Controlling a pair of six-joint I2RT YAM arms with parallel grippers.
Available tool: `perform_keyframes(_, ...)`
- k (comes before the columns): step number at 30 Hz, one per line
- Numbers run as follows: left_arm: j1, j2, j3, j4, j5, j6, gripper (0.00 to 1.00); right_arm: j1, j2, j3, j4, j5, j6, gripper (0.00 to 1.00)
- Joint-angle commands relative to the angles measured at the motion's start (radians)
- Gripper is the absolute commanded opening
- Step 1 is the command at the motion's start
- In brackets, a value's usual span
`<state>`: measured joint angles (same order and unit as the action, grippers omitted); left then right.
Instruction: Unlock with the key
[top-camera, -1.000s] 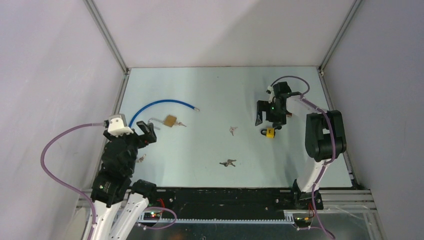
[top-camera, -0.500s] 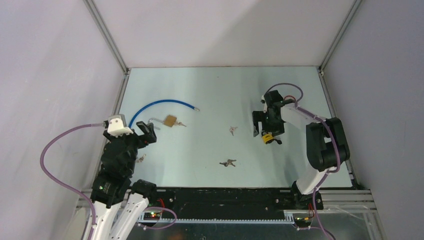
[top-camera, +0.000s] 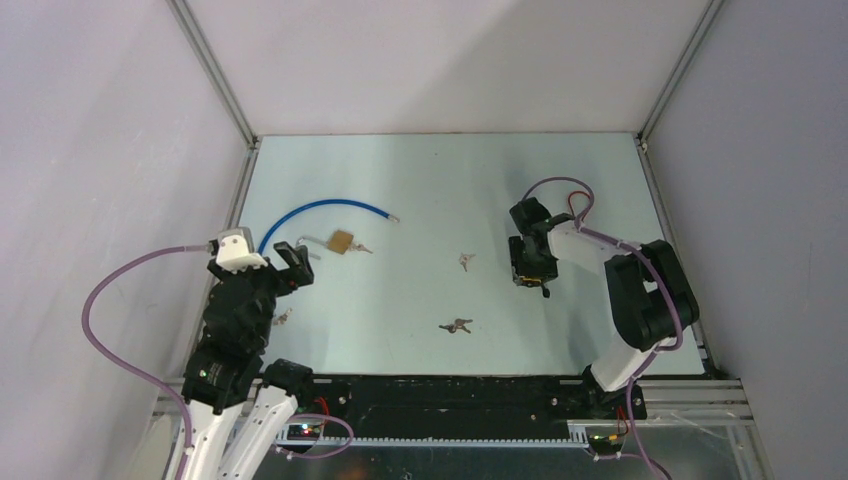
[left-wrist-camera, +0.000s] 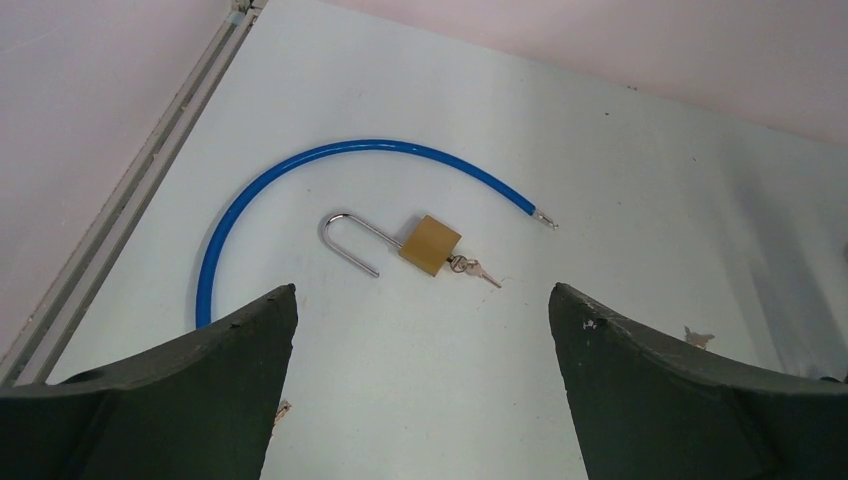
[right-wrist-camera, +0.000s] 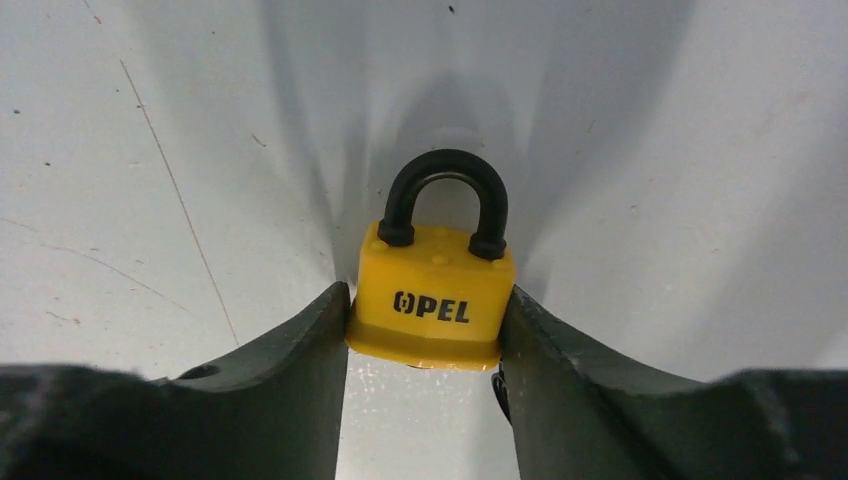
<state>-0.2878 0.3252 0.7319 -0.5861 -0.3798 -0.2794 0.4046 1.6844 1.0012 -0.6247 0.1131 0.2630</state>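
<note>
On both flanks of the yellow padlock (right-wrist-camera: 432, 305) the right gripper (right-wrist-camera: 424, 325) presses its fingers, pinching the body as it lies on the table (top-camera: 420, 180), with the black shackle (right-wrist-camera: 445, 195) seated at both legs. Left of the padlock lie a single key (top-camera: 465, 260) and a small key bunch (top-camera: 457, 325). Far to its left, the left gripper (left-wrist-camera: 422, 305) hangs spread wide over a brass padlock (left-wrist-camera: 431, 244), not touching it. The yellow lock is probably dense and rigid with a smooth, slippery jacket, so the flat sides are the place to clamp, leaving the keyway end free
</note>
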Motion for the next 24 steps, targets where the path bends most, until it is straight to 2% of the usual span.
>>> perform_keyframes(1, -0.002, 0.023, -0.01, 0.03, 0.011, 0.013, 0.98, 0.03, -0.045, -0.024, 0.056, 0.116, 0.032, 0.49)
perform_keyframes(2, -0.002, 0.027, -0.01, 0.031, 0.013, 0.011, 0.98, 0.049, -0.05, -0.024, 0.064, 0.12, 0.03, 0.42)
perform_keyframes(6, -0.002, 0.039, -0.006, 0.03, 0.012, -0.008, 0.98, 0.132, -0.114, -0.024, 0.097, 0.136, 0.025, 0.27)
perform_keyframes(13, -0.002, 0.094, 0.01, 0.028, 0.083, -0.054, 0.98, 0.31, -0.19, 0.005, 0.195, 0.074, 0.018, 0.12)
perform_keyframes(17, -0.002, 0.143, 0.016, 0.028, 0.135, -0.05, 0.98, 0.405, -0.119, 0.083, 0.211, 0.044, 0.031, 0.11)
perform_keyframes(24, -0.002, 0.178, 0.015, 0.022, 0.169, -0.026, 0.98, 0.53, 0.148, 0.315, 0.123, 0.067, 0.084, 0.17)
